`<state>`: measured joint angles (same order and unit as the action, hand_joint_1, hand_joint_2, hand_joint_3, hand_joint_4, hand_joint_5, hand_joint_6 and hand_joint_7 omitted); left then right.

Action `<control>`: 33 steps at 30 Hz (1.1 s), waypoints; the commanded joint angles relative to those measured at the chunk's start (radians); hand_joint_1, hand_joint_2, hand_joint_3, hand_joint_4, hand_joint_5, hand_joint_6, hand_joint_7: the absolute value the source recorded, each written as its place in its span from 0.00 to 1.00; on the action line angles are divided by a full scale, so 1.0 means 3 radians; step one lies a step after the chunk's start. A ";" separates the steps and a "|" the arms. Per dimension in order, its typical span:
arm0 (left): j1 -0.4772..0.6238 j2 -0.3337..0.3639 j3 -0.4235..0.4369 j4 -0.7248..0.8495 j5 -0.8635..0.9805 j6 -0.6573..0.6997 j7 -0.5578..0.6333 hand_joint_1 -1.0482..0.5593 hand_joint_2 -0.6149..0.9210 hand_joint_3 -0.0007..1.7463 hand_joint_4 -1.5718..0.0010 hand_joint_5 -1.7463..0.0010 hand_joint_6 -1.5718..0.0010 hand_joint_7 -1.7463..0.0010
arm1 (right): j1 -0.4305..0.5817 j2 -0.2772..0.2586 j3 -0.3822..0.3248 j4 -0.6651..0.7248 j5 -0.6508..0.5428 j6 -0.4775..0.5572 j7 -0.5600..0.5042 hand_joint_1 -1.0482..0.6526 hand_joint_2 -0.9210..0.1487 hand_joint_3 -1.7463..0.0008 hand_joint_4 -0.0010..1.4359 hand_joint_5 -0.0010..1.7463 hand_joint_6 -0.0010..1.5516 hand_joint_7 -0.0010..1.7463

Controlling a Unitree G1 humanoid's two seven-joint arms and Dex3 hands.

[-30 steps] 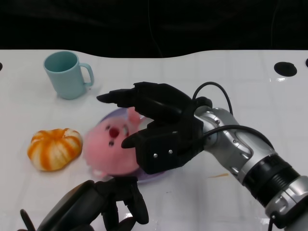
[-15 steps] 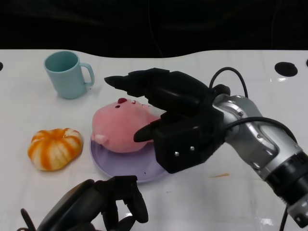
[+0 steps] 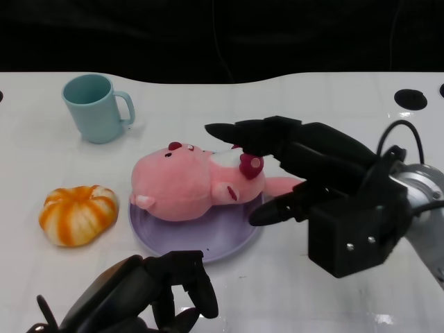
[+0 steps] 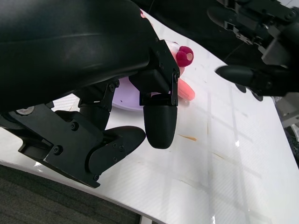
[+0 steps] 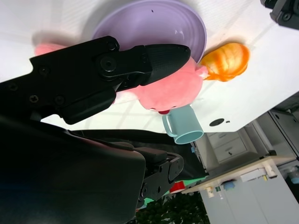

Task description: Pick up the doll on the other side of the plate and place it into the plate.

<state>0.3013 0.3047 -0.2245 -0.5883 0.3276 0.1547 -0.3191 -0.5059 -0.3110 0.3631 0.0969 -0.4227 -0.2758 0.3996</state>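
The pink plush doll (image 3: 191,189) lies on its side on the purple plate (image 3: 187,243) at the table's middle, its tail hanging over the plate's right rim. The right wrist view shows the doll (image 5: 175,91) and the plate (image 5: 154,25) too. My right hand (image 3: 316,177) is just right of the doll, fingers spread and holding nothing; its upper fingers (image 3: 257,132) hover over the doll's red feet. My left hand (image 3: 149,295) rests low near the front edge, fingers curled in on nothing, below the plate.
A teal mug (image 3: 97,107) stands at the back left. An orange-and-white pumpkin toy (image 3: 76,214) sits left of the plate. A black round hole (image 3: 411,98) marks the table's far right. Bare white table lies behind the doll.
My right hand has let go of the doll and drawn back to the right. The doll now lies settled on the plate. The left hand has barely moved.
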 commanded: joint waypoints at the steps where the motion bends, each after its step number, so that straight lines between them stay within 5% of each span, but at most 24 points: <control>1: 0.0004 0.0036 0.0010 -0.0018 0.0039 -0.0021 0.0026 0.54 0.77 0.60 0.57 0.04 0.58 0.24 | 0.0202 -0.0154 -0.0148 -0.0174 0.0180 -0.0095 0.0047 0.14 0.00 0.89 0.00 0.11 0.05 0.01; 10: -0.0001 0.0001 -0.0007 -0.0047 0.0094 0.0052 0.0021 0.54 0.76 0.62 0.56 0.04 0.57 0.24 | 0.0621 -0.0440 -0.0399 -0.0484 0.0413 -0.0183 0.0166 0.20 0.00 0.89 0.00 0.25 0.09 0.03; 13: -0.0014 0.0008 0.0006 -0.0027 0.0080 0.0051 0.0006 0.54 0.76 0.62 0.56 0.04 0.57 0.24 | 0.0823 -0.0523 -0.0508 -0.0694 0.0527 -0.0007 0.0269 0.29 0.00 0.94 0.03 0.41 0.16 0.06; 18: -0.0016 0.0017 0.0017 -0.0038 0.0079 0.0068 -0.0005 0.54 0.76 0.62 0.56 0.04 0.57 0.23 | 0.1080 -0.0677 -0.0604 -0.1007 0.0569 0.0273 0.0444 0.36 0.00 0.96 0.15 0.54 0.29 0.12; 26: -0.0011 0.0033 0.0050 -0.0029 0.0055 0.0049 -0.0008 0.54 0.76 0.62 0.56 0.04 0.57 0.23 | 0.1502 -0.0622 -0.0820 -0.1292 0.0995 0.0626 0.0483 0.59 0.00 0.96 0.39 0.72 0.55 0.28; 28: -0.0007 0.0036 0.0064 -0.0024 0.0036 0.0035 -0.0013 0.54 0.76 0.62 0.56 0.04 0.57 0.23 | 0.1576 -0.0633 -0.0853 -0.1324 0.1060 0.0638 0.0485 0.62 0.04 0.88 0.40 0.83 0.57 0.35; 33: 0.0013 0.0058 0.0096 -0.0002 0.0005 -0.0015 -0.0015 0.54 0.77 0.61 0.57 0.04 0.57 0.23 | 0.1699 -0.0544 -0.0885 -0.1281 0.1096 0.0536 0.0341 0.62 0.36 0.45 0.50 0.94 0.54 0.56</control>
<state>0.2994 0.3064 -0.2075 -0.5923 0.3400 0.1621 -0.3200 -0.0079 -0.4842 0.1169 -0.2898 -0.1110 -0.0962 0.5202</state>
